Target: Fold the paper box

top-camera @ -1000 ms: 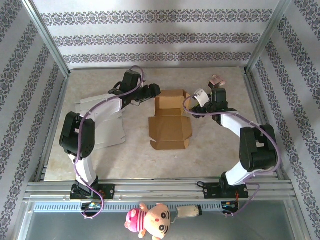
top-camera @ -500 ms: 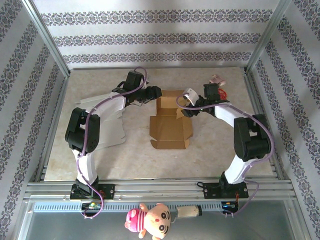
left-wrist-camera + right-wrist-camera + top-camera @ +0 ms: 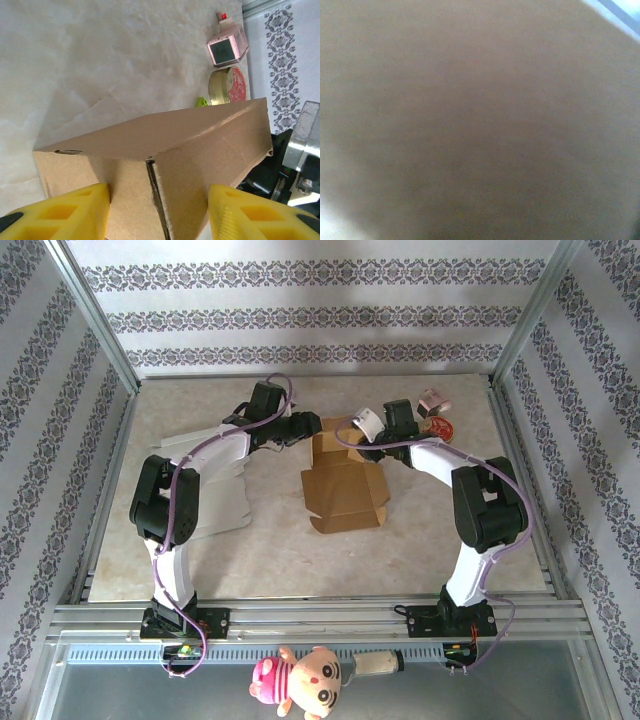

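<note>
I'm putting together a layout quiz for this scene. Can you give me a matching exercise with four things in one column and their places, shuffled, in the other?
Things:
1. box
2. tin
3. doll
4. white sheet

Places:
A. left side of the table, partly under the left arm
B. off the table, below the near rail
C. mid-table
D. far right corner, beside the pink case

Pairs: 1-C, 2-D, 3-B, 4-A
</note>
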